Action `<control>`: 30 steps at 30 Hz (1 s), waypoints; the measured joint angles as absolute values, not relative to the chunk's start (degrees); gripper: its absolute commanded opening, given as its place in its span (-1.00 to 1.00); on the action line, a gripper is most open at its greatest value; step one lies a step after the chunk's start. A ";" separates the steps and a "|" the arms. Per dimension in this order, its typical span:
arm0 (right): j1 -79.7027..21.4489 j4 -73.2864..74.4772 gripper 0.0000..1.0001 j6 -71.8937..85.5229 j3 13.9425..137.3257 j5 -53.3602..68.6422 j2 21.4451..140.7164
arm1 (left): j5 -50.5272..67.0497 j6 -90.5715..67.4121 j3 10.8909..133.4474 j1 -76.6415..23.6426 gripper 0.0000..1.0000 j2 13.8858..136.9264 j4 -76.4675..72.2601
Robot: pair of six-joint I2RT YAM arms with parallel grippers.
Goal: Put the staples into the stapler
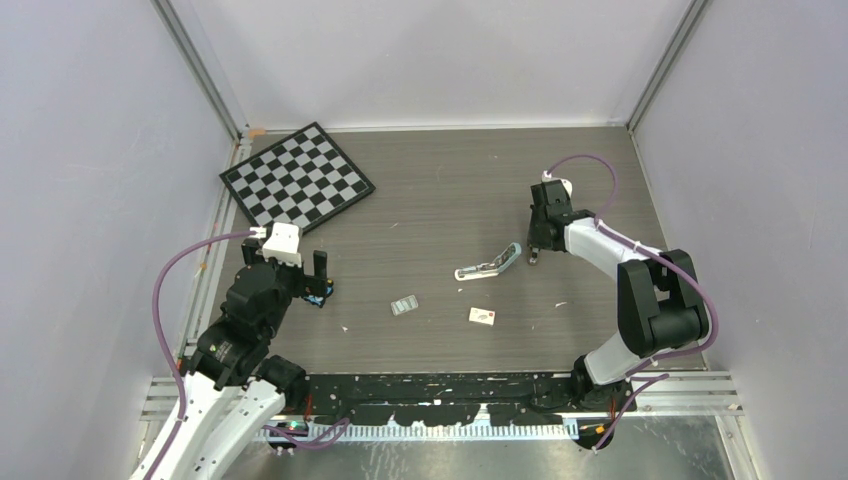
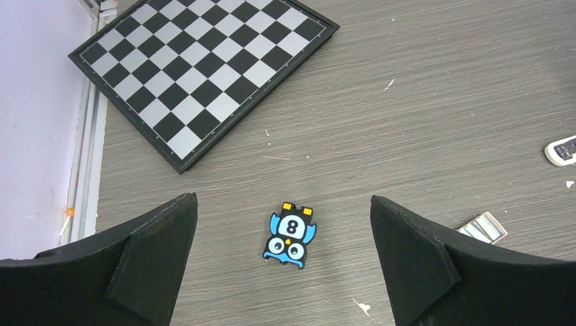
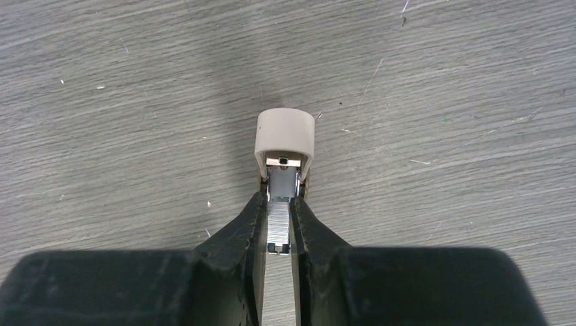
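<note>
Overhead view of a grey wood-grain table [image 1: 450, 170], walled on its left, far and right sides. Just right of the table's middle lies the stapler, small, with a pale blue-teal plastic top, white base and silver channel [image 1: 488, 264]. It is hinged open, so the channel is exposed for loading.

The right gripper [image 3: 278, 202] is beside the stapler's raised end, its black fingers clamped on the staples, a narrow silvery ribbed metal strip [image 3: 278, 229]. The strip is held in line with a silver slot inside a tan rounded block [image 3: 285, 136], a separate object beside the stapler. Whether the strip's front has entered the slot cannot be told.

The left gripper [image 2: 284, 201] hangs near the left edge, fingers wide apart and holding nothing, above a small black-and-blue penguin gadget [image 2: 291, 234].

A black-and-silver chequered board [image 1: 298, 177] fills the far left corner. Bare table runs from the stapler to the far edge. A small white box with a red mark [image 1: 484, 316] and a small pale striped tray [image 1: 404, 306] sit nearer the near edge, apart from the stapler.
</note>
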State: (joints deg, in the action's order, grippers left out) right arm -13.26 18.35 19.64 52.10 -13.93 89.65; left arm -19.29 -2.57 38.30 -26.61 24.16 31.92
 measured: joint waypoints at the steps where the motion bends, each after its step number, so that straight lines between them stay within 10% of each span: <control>1: -13.26 18.20 -0.59 19.66 52.10 -13.93 89.62 | -19.29 -2.57 38.30 -26.61 0.99 24.16 31.92; 30: -13.26 17.61 -0.59 19.94 50.89 -14.22 89.65 | -19.29 -2.57 38.30 -26.61 0.99 24.53 31.92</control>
State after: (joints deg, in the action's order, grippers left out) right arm -13.26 17.61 19.94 50.89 -14.22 89.65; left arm -19.29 -2.57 38.30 -26.61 24.53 31.92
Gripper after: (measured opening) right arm 0.214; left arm 0.996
